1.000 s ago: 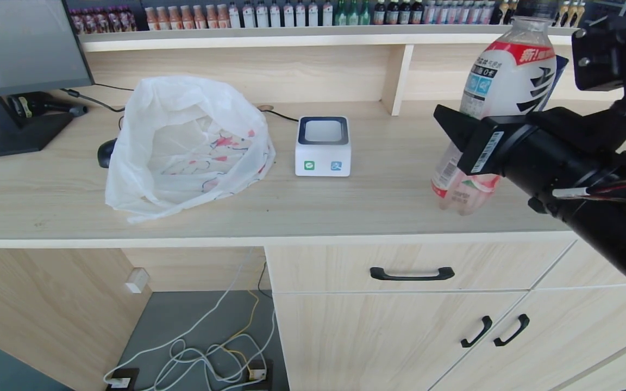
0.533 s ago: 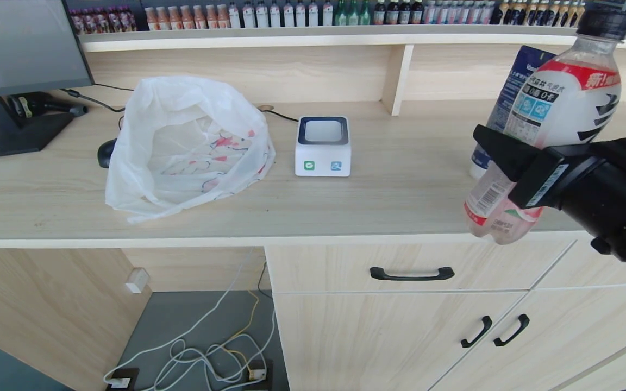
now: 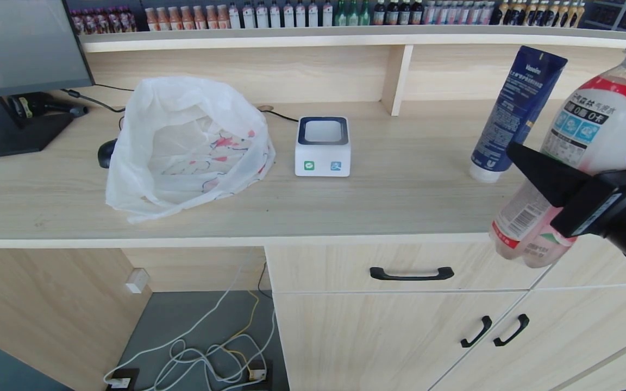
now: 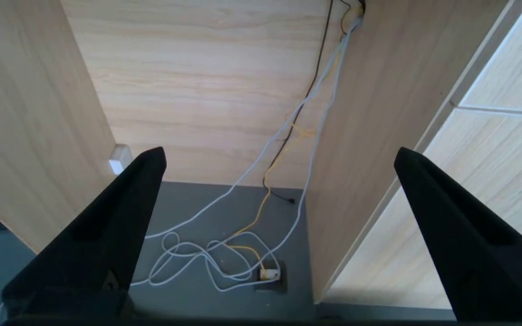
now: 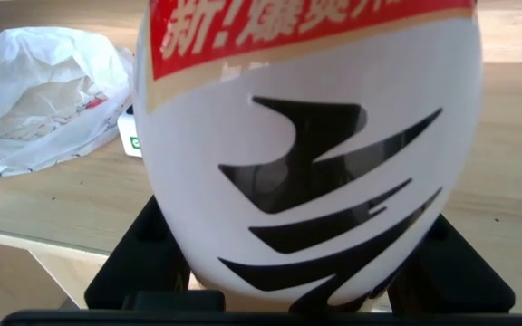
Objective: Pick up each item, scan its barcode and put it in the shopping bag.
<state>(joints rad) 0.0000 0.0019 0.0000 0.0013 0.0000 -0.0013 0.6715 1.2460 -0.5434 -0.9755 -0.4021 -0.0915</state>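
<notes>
My right tool (image 3: 565, 187) is clamped on the bottle (image 3: 595, 125), jaws across its lower body just under the big label. It hangs in the air off the table's (image 3: 389, 201) front edge, far right, tilted with the cap up and away from me. Looks full of pale pink drink, so I judge it fairly heavy for its size. The wall is thin plastic that will give under a squeeze, and the sleeve is glossy, likely slick. A firm hold, then, but no crushing — the waist where I have it seems the right spot, close to the weight.

The barcode (image 3: 515, 220) sits low on the label, below my jaws and clear of them. Good: it can face the scanner (image 3: 323, 145) without a regrip, I reckon. The scanner is mid-table, and the bag (image 3: 182, 144) lies slumped and open just beside it to the left.

The tube (image 3: 514, 114) stands on its cap end at the right of the table — soft, light and tippy, I'd guess. Best taken around the middle.

My left tool (image 4: 279, 158) hangs spread wide and empty, down by the cabinet.
</notes>
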